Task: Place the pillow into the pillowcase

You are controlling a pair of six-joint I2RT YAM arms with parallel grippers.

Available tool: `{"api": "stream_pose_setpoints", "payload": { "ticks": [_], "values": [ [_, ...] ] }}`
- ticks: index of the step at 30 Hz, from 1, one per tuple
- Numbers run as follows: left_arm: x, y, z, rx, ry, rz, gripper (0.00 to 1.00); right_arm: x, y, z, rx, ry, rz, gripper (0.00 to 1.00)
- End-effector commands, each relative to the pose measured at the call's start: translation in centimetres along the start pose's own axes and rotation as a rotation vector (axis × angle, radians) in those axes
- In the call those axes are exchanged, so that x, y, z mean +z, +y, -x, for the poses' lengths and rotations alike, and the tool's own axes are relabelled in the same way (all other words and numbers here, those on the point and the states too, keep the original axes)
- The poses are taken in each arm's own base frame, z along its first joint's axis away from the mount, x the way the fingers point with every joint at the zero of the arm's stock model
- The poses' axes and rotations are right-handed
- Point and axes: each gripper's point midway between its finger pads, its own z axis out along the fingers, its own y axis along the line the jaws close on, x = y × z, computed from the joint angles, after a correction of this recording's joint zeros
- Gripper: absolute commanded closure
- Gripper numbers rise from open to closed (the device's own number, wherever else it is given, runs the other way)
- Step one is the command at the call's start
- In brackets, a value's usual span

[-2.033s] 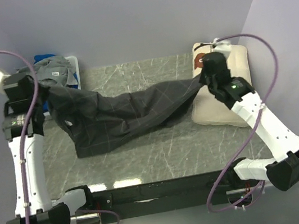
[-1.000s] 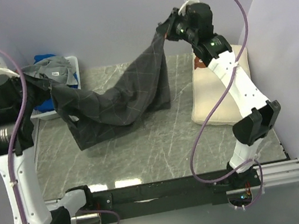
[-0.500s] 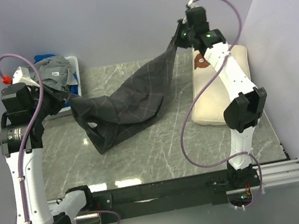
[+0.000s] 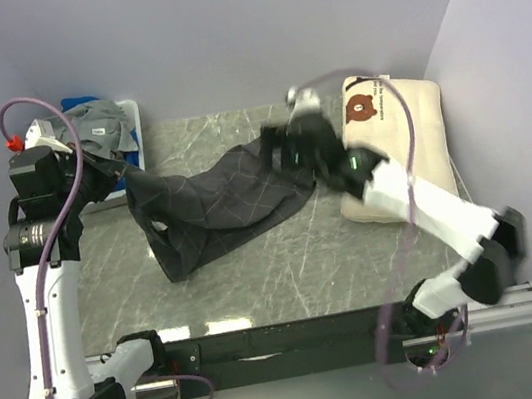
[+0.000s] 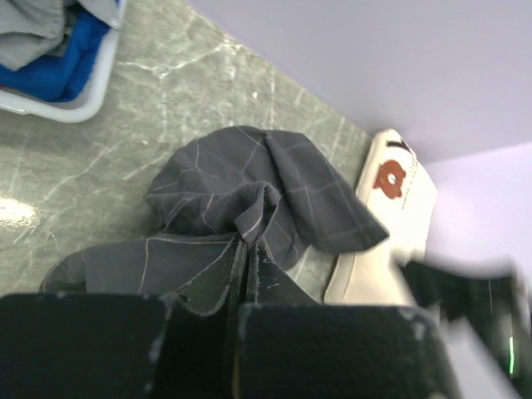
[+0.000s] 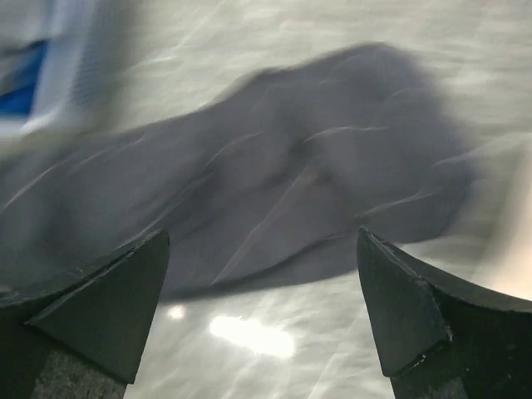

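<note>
Left gripper: I see it closed tight on a pinch of the pillowcase's edge. In my left wrist view the dark fabric is squeezed between the two fingers. From above, it hangs over the left side of the table, near the bin.

Right gripper: the jaws stand wide apart with nothing between them. It hovers over the right end of the pillowcase. It is smeared in the overhead view, so I cannot place it more exactly.

Pillowcase: dark grey with thin pale grid lines, crumpled across the middle of the table. Its left end is lifted up to the left gripper and the rest lies slack on the surface. Its right end lies just beside the pillow; I cannot tell whether they touch.

Pillow: cream-white, flat at the right side of the table, wholly outside the pillowcase. The bear face is at the far end. My right arm crosses above its near half.

Bin: white, at the far left corner, holding grey and blue clothes.
</note>
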Motion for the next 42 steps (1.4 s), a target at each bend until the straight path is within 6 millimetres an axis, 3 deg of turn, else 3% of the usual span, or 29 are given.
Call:
{"api": "stream_pose_setpoints", "payload": {
  "ticks": [1,2,3,4,5,7,8,9,11,12,13,14,15,17,19,20,22,23,25,27,31,34,35,36,37,38,39,40,42],
  "values": [
    [0.6,-0.2,1.8,-0.055,-0.091,0.007,0.99,-5.8,7.1,-4.3,0.095,-0.147,0.225,0.02],
    [0.7,-0.2,1.9,-0.058,-0.095,0.007,0.99,-7.8,10.8,-6.3,0.111,-0.15,0.347,0.02],
    [0.8,-0.2,1.9,-0.059,-0.095,0.007,0.99,-7.2,10.9,-10.1,0.097,-0.095,0.345,0.02],
    [0.8,-0.3,2.0,-0.062,-0.096,0.005,0.99,-7.4,12.1,-11.4,0.122,-0.085,0.368,0.02],
    [0.9,-0.2,2.0,-0.064,-0.097,0.006,0.99,-7.6,14.7,-14.8,0.077,-0.04,0.41,0.02],
    [1.1,-0.3,1.9,-0.066,-0.092,0.005,0.99,-7.5,17.7,-16.3,0.045,-0.026,0.409,0.02],
    [1.1,-0.2,1.9,-0.067,-0.09,0.006,0.99,-5.6,18.4,-19.2,-0.011,0.016,0.364,0.02],
    [1.2,-0.2,1.8,-0.068,-0.089,0.007,0.99,-6.3,21.0,-18.9,-0.005,0.008,0.396,0.02],
    [1.3,0.0,1.8,-0.064,-0.09,0.015,0.99,-4.8,22.8,-20.9,0.003,0.026,0.397,0.02],
    [1.2,0.1,1.7,-0.063,-0.089,0.02,0.99,-4.8,24.1,-20.5,0.026,0.022,0.417,0.02],
    [1.3,0.2,1.7,-0.061,-0.088,0.027,0.99,-4.4,24.8,-20.9,0.045,0.03,0.424,0.03],
    [1.4,0.3,1.7,-0.06,-0.085,0.03,0.99,-3.3,25.0,-22.4,0.033,0.053,0.405,0.03],
    [1.5,0.4,1.6,-0.058,-0.083,0.032,0.99,-3.2,26.3,-21.9,0.051,0.05,0.418,0.04],
    [1.5,0.6,1.5,-0.058,-0.086,0.036,0.99,-1.8,26.9,-23.8,0.021,0.079,0.401,0.04],
    [1.5,0.7,1.5,-0.053,-0.088,0.04,0.99,-1.3,28.3,-23.9,0.019,0.085,0.41,0.05],
    [1.5,0.7,1.6,-0.052,-0.091,0.044,0.99,-0.2,28.0,-25.6,-0.012,0.113,0.379,0.05],
    [1.6,0.8,1.6,-0.048,-0.09,0.048,0.99,0.2,28.9,-25.7,0.001,0.117,0.379,0.05],
    [1.6,0.9,1.6,-0.045,-0.09,0.053,0.99,1.4,28.4,-27.2,-0.018,0.141,0.346,0.05],
    [1.6,1.0,1.7,-0.041,-0.091,0.056,0.99,2.1,28.3,-27.8,-0.02,0.159,0.319,0.12],
    [1.5,0.8,2.0,-0.035,-0.1,0.056,0.99,3.4,26.6,-29.4,-0.04,0.192,0.271,0.18],
    [1.5,0.7,2.2,-0.032,-0.107,0.055,0.99,5.1,23.2,-30.7,-0.033,0.234,0.194,0.24],
    [1.6,0.7,2.2,-0.032,-0.104,0.053,0.99,5.6,20.1,-30.6,-0.054,0.242,0.131,0.54],
    [1.7,0.7,2.2,-0.032,-0.103,0.054,0.99,5.1,19.4,-29.0,-0.046,0.216,0.118,0.7],
    [1.7,0.9,2.2,-0.029,-0.105,0.06,0.99,5.0,16.9,-29.3,-0.07,0.224,0.076,0.78],
    [1.7,1.0,2.2,-0.029,-0.108,0.063,0.99,3.8,16.5,-26.9,-0.048,0.192,0.084,0.83],
    [1.9,1.3,1.8,-0.029,-0.101,0.068,0.99,3.0,14.7,-26.2,-0.063,0.192,0.048,0.94],
    [2.0,1.3,1.8,-0.024,-0.103,0.062,0.99,2.8,11.4,-25.9,-0.081,0.19,-0.014,0.97],
    [2.0,1.1,1.4,-0.021,-0.089,0.042,0.98,1.0,10.4,-22.7,-0.038,0.144,-0.007,0.98],
    [2.5,1.0,0.2,0.002,-0.052,0.002,0.96,-0.4,4.6,-22.0,-0.059,0.152,-0.121,1.0]
  ]
}}
